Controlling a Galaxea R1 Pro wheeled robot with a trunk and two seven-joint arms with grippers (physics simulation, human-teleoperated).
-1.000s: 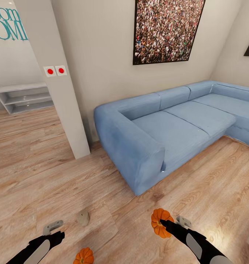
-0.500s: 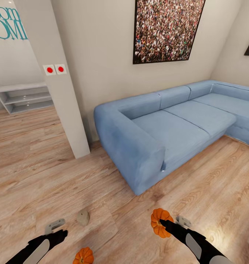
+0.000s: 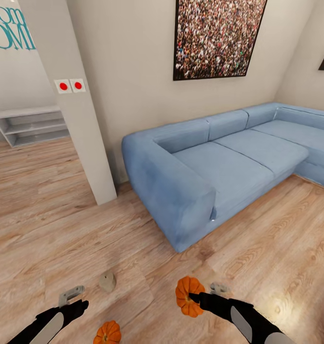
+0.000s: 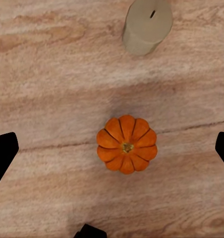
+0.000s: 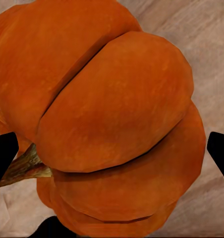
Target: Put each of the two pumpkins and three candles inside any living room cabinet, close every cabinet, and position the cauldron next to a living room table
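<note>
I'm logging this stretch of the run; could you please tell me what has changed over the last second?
The right gripper, shut on a pumpkin, has carried it toward the robot's left, nearer the middle of the head view. The camera shifted slightly. The left gripper stays open above the floor, with the second pumpkin and the candle lying where they were.

— Where does your head camera look?
— Forward and down, across the floor [image 3: 47,224] toward the sofa [image 3: 219,167].
— And your wrist cameras?
— Your left looks straight down on the floor pumpkin [image 4: 126,144], shared with your head view; your right sits tight against the held pumpkin [image 5: 112,119].
</note>
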